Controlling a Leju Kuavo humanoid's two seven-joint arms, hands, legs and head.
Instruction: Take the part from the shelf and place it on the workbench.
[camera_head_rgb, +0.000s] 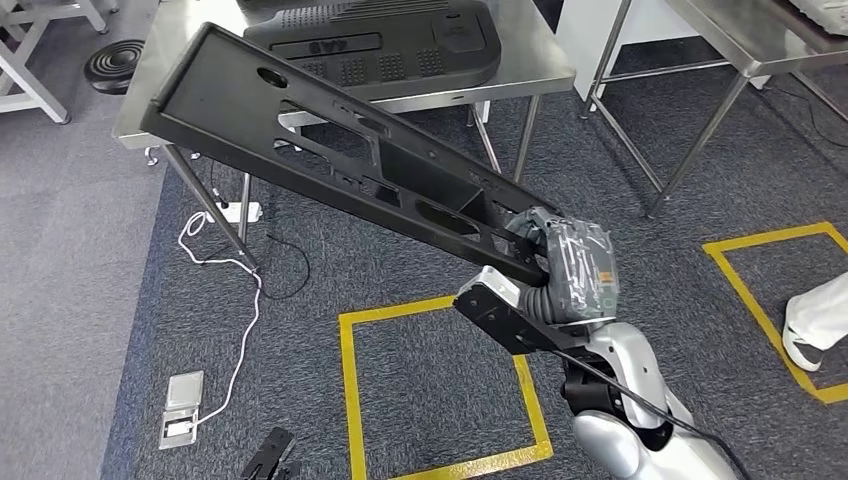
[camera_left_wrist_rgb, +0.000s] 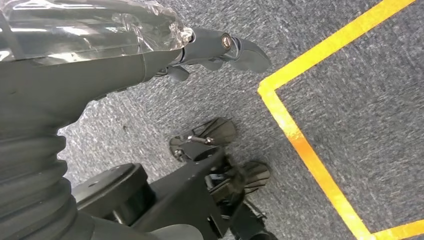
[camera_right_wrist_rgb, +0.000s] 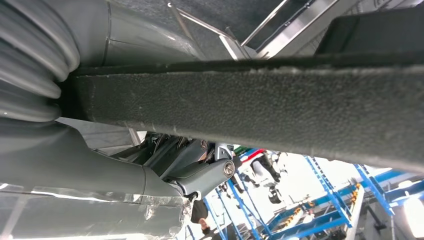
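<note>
A long black plastic part (camera_head_rgb: 330, 150) with several cut-outs slants from the lower right up to the upper left. My right hand (camera_head_rgb: 565, 265) grips its near end, and its far end hangs over the corner of the steel workbench (camera_head_rgb: 535, 75). In the right wrist view the part's rough black edge (camera_right_wrist_rgb: 250, 95) crosses the frame, clamped by my right hand (camera_right_wrist_rgb: 150, 180). My left hand (camera_left_wrist_rgb: 150, 55) hangs over the carpet with its fingers (camera_left_wrist_rgb: 240, 50) stretched out and nothing in them.
Another black moulded panel (camera_head_rgb: 400, 45) lies on the workbench. A second steel table (camera_head_rgb: 740, 40) stands at the right. Yellow tape squares (camera_head_rgb: 350, 400) mark the carpet. A white cable and floor socket (camera_head_rgb: 185, 405) lie at the left. A person's shoe (camera_head_rgb: 815, 320) shows at the right edge.
</note>
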